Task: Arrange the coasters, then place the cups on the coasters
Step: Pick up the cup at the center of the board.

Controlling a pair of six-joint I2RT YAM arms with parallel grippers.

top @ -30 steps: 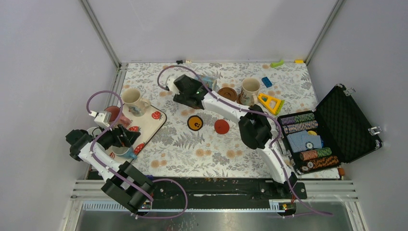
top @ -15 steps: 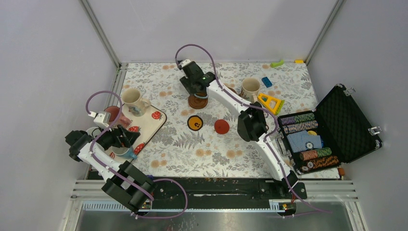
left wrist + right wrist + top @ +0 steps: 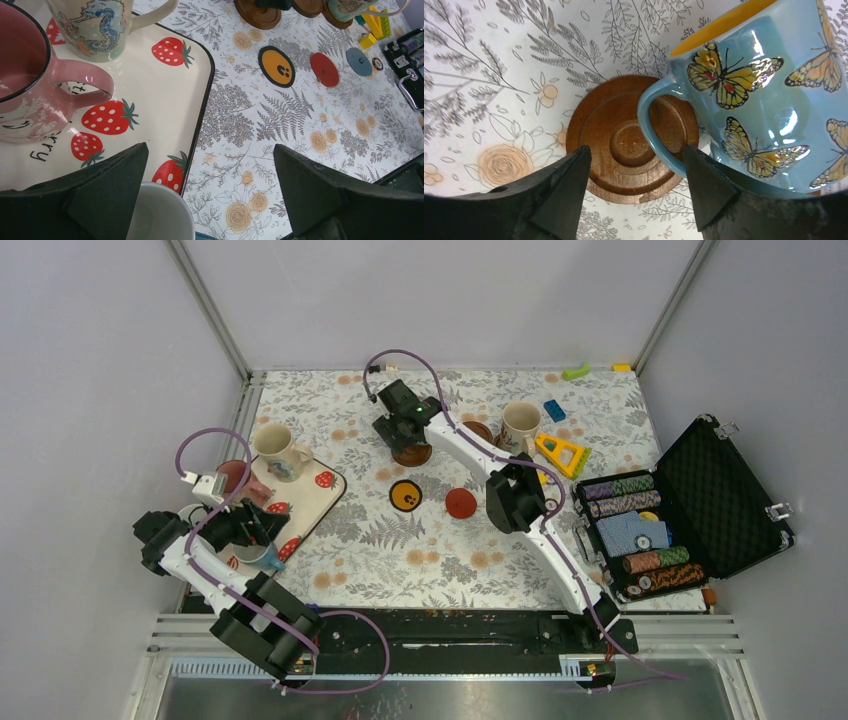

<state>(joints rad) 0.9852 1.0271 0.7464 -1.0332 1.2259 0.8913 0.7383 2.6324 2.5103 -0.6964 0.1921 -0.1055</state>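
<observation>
My right gripper (image 3: pixel 636 150) is open above a dark brown coaster (image 3: pixel 631 145), which lies at the far middle of the table (image 3: pixel 412 454). The handle of the blue butterfly cup (image 3: pixel 764 100) lies between its fingers, over the coaster. Whether that cup rests on the coaster I cannot tell. An orange coaster (image 3: pixel 405 495) and a red coaster (image 3: pixel 460 503) lie mid-table, with a grey-blue coaster (image 3: pixel 359 61) beyond them. A cream cup (image 3: pixel 520 425) stands by another brown coaster (image 3: pixel 478 430). My left gripper (image 3: pixel 210 147) is open over the tray's corner, a white cup (image 3: pixel 155 215) by its left finger.
The strawberry tray (image 3: pixel 305 502) at the left also holds a cream seahorse cup (image 3: pixel 275 448) and a pink cup (image 3: pixel 238 478). An open poker-chip case (image 3: pixel 700 500) stands at the right. A yellow triangle toy (image 3: pixel 562 453) and a blue brick (image 3: pixel 554 410) lie near the cream cup.
My right wrist has turned and come over the brown coaster. The blue cup, earlier seen behind the arm, now sits under the gripper. The left arm has not moved.
</observation>
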